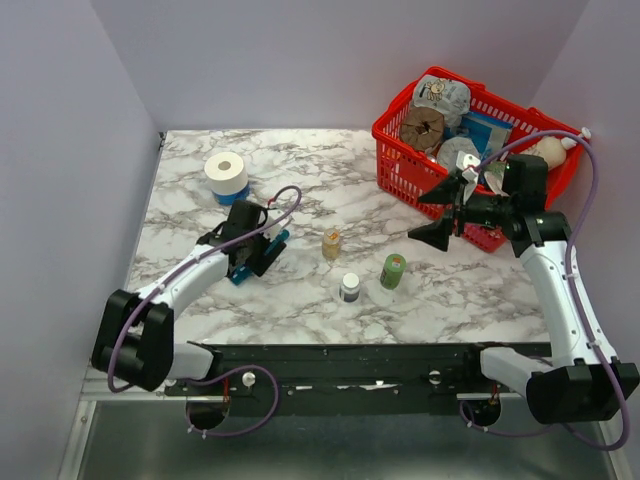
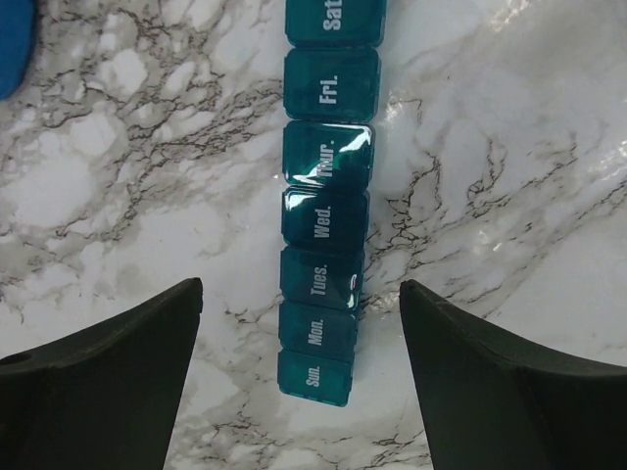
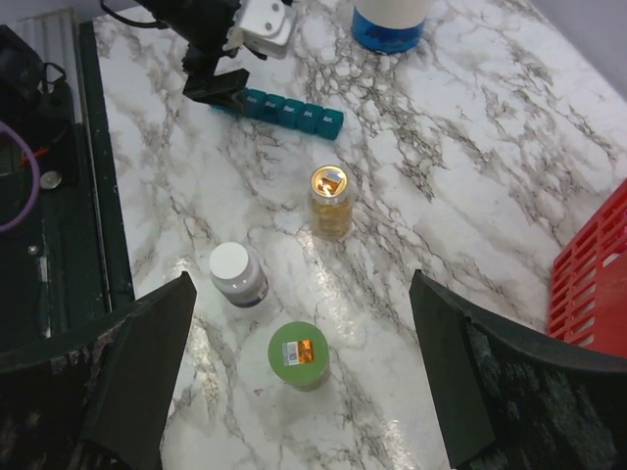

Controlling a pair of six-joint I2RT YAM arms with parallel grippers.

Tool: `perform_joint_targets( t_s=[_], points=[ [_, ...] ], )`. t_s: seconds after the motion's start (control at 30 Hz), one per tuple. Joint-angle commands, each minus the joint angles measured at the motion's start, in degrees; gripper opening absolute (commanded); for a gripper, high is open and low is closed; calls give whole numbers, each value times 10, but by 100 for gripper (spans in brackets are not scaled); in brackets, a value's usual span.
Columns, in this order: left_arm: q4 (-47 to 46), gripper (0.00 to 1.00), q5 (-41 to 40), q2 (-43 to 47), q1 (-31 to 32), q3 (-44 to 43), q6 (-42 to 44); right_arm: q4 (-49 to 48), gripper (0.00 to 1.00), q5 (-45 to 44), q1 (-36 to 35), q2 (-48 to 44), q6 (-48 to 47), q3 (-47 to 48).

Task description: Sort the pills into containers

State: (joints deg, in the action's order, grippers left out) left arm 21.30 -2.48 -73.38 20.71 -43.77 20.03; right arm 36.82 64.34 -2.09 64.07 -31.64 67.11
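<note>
Left wrist view: hovering with the left claw [image 2: 299, 294] spread wide, one finger to each side of the pill organiser [image 2: 326, 211] and apart from it. Looking down on a long teal strip of lidded boxes lettered Sun. to Sat., lying flat on the marble table [image 2: 509, 147], Sun. end nearest the claw. Holding the right claw [image 3: 302, 284] wide open too, above the table. Showing the pills [image 3: 331, 223] as yellowish-brown bits inside a small clear bottle [image 3: 331, 206] with a tan cap, standing upright straight ahead of that claw. Facing a green bottle [image 3: 299, 354] and a white-capped bottle [image 3: 236, 274] closer in; flanking a red basket [image 3: 598, 274] on its right.
</note>
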Motion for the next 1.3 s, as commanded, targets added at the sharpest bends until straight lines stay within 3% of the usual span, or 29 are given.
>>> perform_joint_targets(
  t_s=[0.0, 0.33, 0.7, 0.83, 0.87, 0.97, 1.03, 1.13, 1.27],
  points=[
    [44, 89, 10, -70, -14, -37, 22, 2, 100, 42, -3, -8, -25, -12],
    [22, 86, 55, -107, -29, -8, 33, -10, 100, 47, -3, -6, -20, -24],
    [53, 59, 128, -190, -66, -59, 15, -3, 100, 49, -3, -18, -27, -37],
    [64, 40, 147, -201, -68, -72, 11, -2, 100, 49, -4, -19, -31, -36],
    [66, 29, 150, -204, -68, -75, 11, 0, 100, 48, -3, -19, -33, -36],
    [72, 9, 164, -202, -68, -87, 10, 10, 100, 47, -3, -18, -45, -34],
    [72, 3, 176, -186, -67, -96, 5, 25, 100, 49, -5, -13, -61, -26],
    [72, 0, 205, -153, -64, -108, -11, 117, 100, 67, -12, 6, -161, 12],
    [75, 0, 256, -101, -47, -115, -20, 316, 100, 74, -43, 44, -421, 74]
  ],
)
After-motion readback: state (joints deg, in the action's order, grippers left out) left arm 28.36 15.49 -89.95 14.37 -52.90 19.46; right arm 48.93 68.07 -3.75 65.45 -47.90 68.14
